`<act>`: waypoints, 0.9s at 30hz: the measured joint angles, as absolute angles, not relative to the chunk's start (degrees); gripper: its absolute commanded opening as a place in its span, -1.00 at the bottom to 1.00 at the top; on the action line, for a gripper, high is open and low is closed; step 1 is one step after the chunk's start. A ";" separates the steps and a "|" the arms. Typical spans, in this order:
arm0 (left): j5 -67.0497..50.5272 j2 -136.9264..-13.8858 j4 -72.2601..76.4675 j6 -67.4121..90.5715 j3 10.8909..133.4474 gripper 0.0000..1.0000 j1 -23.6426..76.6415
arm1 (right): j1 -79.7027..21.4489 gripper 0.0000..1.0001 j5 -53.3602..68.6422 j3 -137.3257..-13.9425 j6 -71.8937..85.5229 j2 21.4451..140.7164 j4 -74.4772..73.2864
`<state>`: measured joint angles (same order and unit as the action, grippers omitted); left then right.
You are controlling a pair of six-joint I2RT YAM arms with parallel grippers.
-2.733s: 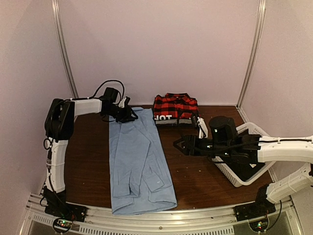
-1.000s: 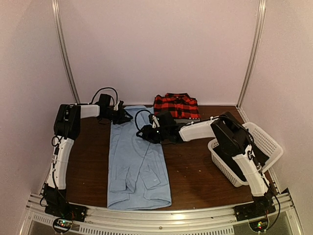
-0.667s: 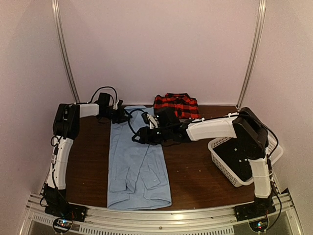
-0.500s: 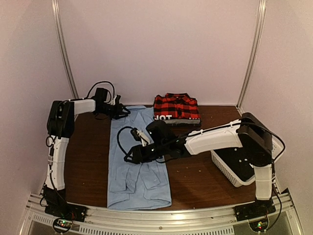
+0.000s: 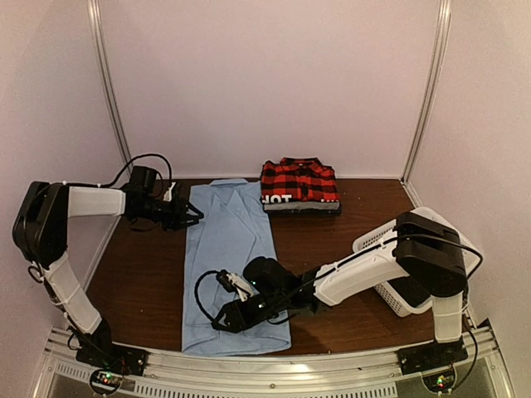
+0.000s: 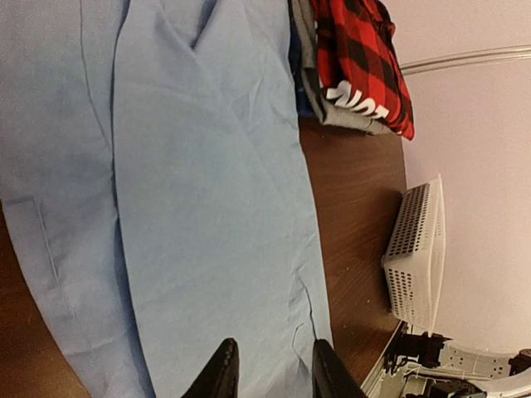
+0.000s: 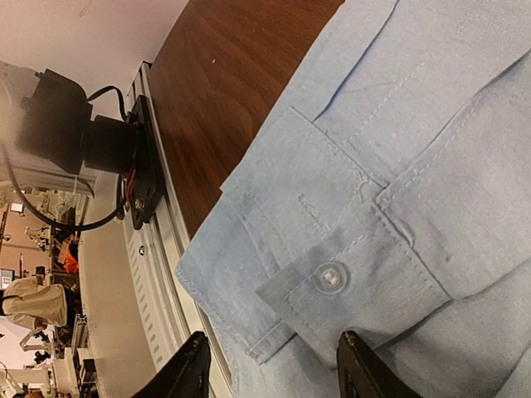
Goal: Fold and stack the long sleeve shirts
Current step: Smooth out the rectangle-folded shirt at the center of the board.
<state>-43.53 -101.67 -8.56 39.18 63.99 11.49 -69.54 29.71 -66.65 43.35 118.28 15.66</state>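
The brown wooden counter [image 5: 141, 274] is taken up down its middle by the light blue shirt [image 5: 228, 249]. The shirt is spread flat and lengthwise, with its collar laid toward the back wall, its hem brought to the near edge, and its sleeves folded in over the body. The right arm [image 5: 365, 269] is extended low across the counter from the right side, and the left arm [image 5: 91, 201] is extended in from the left. At the right the white mesh basket [image 5: 372, 238] is set, partly hidden behind the right arm and well apart from both shirts. The red-and-black plaid shirt [image 5: 299, 181] is found folded at the back of the counter, just beside the collar end of the blue shirt, and is laid on a grey garment [image 6: 344, 123]. The left jaws are held at the blue shirt's left edge near the collar end; in the left wrist view they are seen apart, with only the cloth below showing between them and nothing clamped. The right jaws are poised over the near end of the blue shirt, close to the hem; in the right wrist view they too are parted, with nothing gripped. Between them a sleeve cuff [image 7: 365, 290] is framed, laid flat on the shirt, and a small pale button [image 7: 331, 276] is shown on it.
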 measured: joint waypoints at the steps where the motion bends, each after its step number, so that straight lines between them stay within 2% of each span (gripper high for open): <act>1: -43.18 -99.18 -8.08 39.64 60.07 -0.36 11.86 | -69.89 0.06 29.34 -66.04 43.70 118.06 16.38; 7: -40.69 -83.74 -5.69 42.61 42.39 -0.35 13.54 | -70.98 0.03 26.94 -63.83 44.47 115.57 17.89; 15: -37.87 -68.45 -3.75 45.34 31.57 -0.35 13.98 | -70.98 -0.09 24.34 -63.83 44.82 114.61 19.05; 27: -34.59 -60.29 -3.40 50.24 20.99 -0.35 16.47 | -71.16 -0.14 23.99 -65.73 47.07 119.87 22.68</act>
<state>-34.59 -60.29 -3.40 50.24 20.99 16.47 -71.16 23.99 -65.73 47.07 119.87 22.68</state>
